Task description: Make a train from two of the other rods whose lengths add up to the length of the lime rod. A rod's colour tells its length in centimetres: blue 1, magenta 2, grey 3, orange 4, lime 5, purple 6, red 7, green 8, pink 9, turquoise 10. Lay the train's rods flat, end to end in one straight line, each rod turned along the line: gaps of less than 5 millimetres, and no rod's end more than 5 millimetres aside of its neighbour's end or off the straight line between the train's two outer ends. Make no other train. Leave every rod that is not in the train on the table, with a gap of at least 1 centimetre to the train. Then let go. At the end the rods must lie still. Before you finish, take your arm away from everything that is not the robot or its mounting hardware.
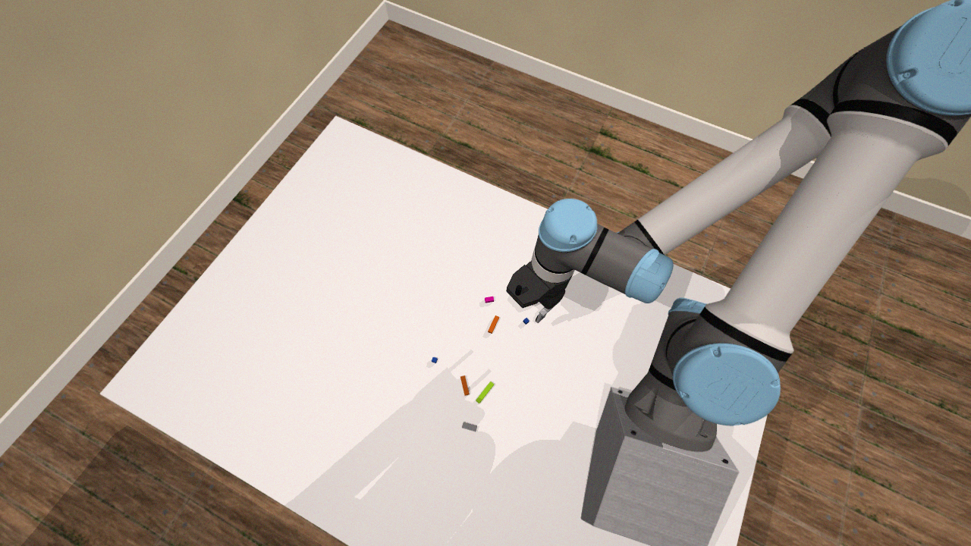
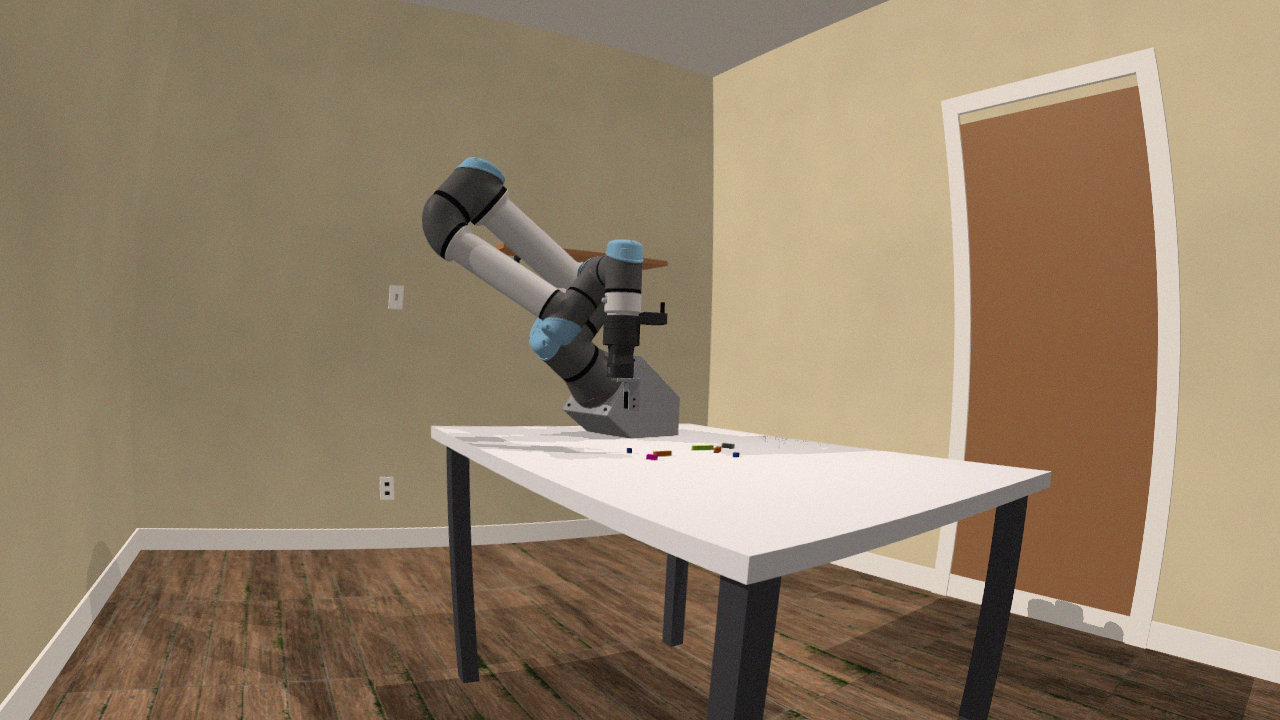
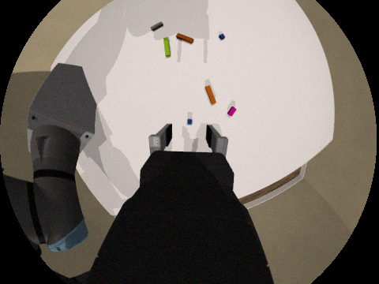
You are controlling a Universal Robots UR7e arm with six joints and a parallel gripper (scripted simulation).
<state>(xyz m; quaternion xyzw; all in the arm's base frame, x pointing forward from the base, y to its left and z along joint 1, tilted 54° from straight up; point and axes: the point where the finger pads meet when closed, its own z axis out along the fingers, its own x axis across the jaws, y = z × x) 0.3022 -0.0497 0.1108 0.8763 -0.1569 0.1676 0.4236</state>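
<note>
My gripper (image 1: 540,315) (image 2: 626,397) (image 3: 189,131) is open and empty, above the table. A blue rod (image 1: 526,320) (image 2: 629,450) (image 3: 189,121) lies just ahead of the fingers in the wrist view. One orange rod (image 1: 493,324) (image 2: 662,453) (image 3: 210,95) lies between it and the magenta rod (image 1: 488,299) (image 2: 651,456) (image 3: 231,111), apart from both. Another orange rod (image 1: 465,385) (image 3: 185,38) lies slanted beside the lime rod (image 1: 485,392) (image 2: 702,447) (image 3: 166,46), not touching. The grey rod (image 1: 469,426) (image 2: 727,445) (image 3: 157,26) lies beyond them. A second blue rod (image 1: 434,359) (image 2: 735,454) (image 3: 222,36) lies alone.
The white table (image 1: 284,271) (image 2: 805,501) (image 3: 276,59) carries all rods. The grey robot base (image 1: 658,475) (image 2: 657,402) (image 3: 63,95) stands at its rear side. Arm shadows fall across the table around the grey rod.
</note>
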